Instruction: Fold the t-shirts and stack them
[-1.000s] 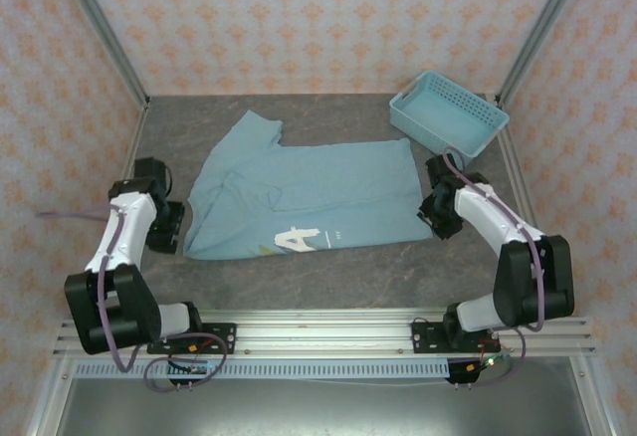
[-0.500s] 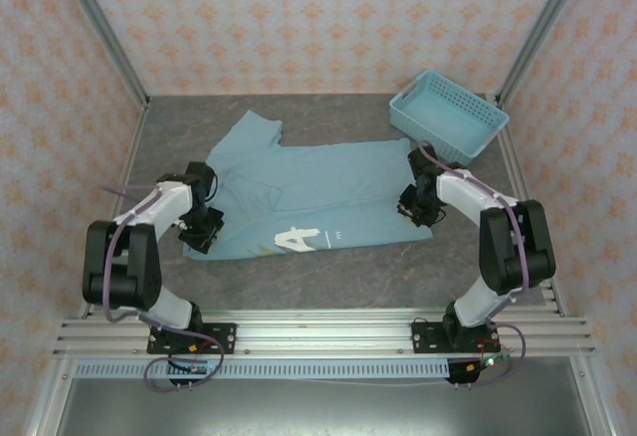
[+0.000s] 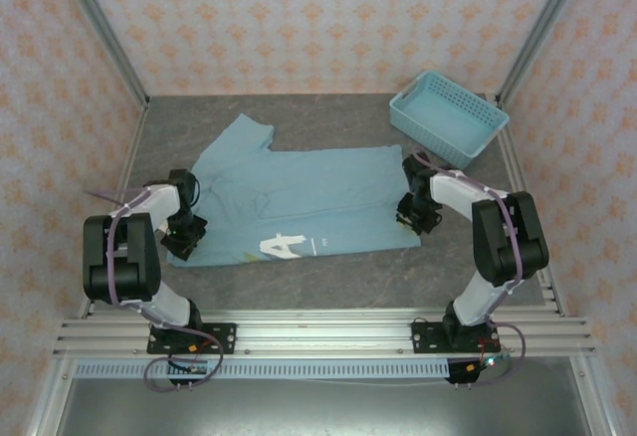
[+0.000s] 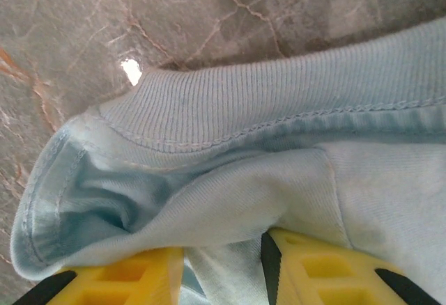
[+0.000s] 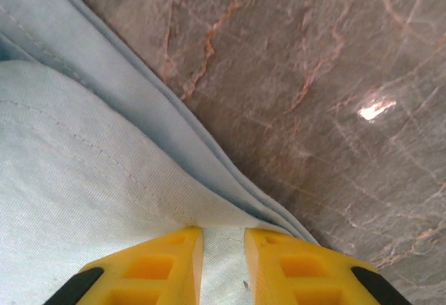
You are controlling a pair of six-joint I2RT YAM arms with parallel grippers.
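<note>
A light blue t-shirt lies spread across the grey table, one sleeve toward the back left, with a white letter A showing near its front edge. My left gripper sits at the shirt's left end; in the left wrist view its yellow fingers stand apart over bunched cloth just below the ribbed collar. My right gripper is at the shirt's right edge. In the right wrist view, the gripper is partly open over a fold of fabric beside the layered hem.
A light blue lattice basket stands at the back right corner, close behind the right arm. Bare marbled tabletop lies to the right of the hem and along the front edge. Metal frame posts bound both sides.
Both grippers closed in from the table's sides onto the shirt's ends. Over the last half second the shirt has slid slightly left with them.
</note>
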